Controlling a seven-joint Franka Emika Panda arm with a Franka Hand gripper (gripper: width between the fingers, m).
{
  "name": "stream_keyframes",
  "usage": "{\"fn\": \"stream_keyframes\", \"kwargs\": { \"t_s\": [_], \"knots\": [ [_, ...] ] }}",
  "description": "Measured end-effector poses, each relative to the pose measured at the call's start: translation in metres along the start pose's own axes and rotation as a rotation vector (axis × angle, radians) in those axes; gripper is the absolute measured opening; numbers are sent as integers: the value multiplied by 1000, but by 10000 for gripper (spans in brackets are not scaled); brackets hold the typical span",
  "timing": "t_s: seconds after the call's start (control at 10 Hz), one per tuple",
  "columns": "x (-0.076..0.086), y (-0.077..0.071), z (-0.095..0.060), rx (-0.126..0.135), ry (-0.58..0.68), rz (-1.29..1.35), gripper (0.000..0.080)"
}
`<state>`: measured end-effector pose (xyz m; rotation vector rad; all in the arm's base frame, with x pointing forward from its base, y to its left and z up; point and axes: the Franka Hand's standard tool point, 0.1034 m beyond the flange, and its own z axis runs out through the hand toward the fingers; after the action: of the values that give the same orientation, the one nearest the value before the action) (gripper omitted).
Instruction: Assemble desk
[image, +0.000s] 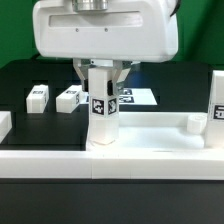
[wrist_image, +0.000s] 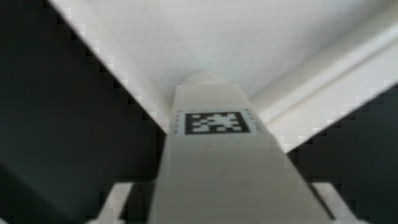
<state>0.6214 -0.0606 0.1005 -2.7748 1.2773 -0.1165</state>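
My gripper (image: 101, 82) is shut on a white square-section leg (image: 101, 112) and holds it upright, tag facing the camera. The leg's lower end meets the desk slab (image: 155, 135) at that slab's end on the exterior view's left; I cannot tell whether it is seated in a socket. In the wrist view the leg (wrist_image: 219, 160) with its tag fills the gap between both fingers (wrist_image: 118, 200) of the gripper (wrist_image: 221, 208), with the white slab (wrist_image: 214, 45) beyond it. Another leg (image: 217, 102) stands upright on the slab's end at the exterior view's right, beside a raised socket (image: 193, 123).
Two loose legs (image: 38, 97) (image: 68, 98) lie on the black table behind the slab at the exterior view's left. The marker board (image: 138, 97) lies behind the gripper. A long low white rail (image: 110, 166) runs along the front, with a white block (image: 4, 124) at its left end.
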Motion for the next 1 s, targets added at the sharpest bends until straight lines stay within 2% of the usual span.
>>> {"fn": "stream_keyframes", "kwargs": {
  "t_s": [0.4, 0.5, 0.7, 0.8, 0.9, 1.0],
  "knots": [
    [0, 1, 0, 6, -15, 248, 290],
    [0, 1, 0, 6, -16, 223, 290],
    [0, 1, 0, 5, -16, 119, 572],
    [-2, 1, 1, -2, -21, 72, 572],
    [-6, -2, 1, -14, -21, -34, 634],
    [-9, -5, 1, -15, -20, -144, 645]
  ]
}}
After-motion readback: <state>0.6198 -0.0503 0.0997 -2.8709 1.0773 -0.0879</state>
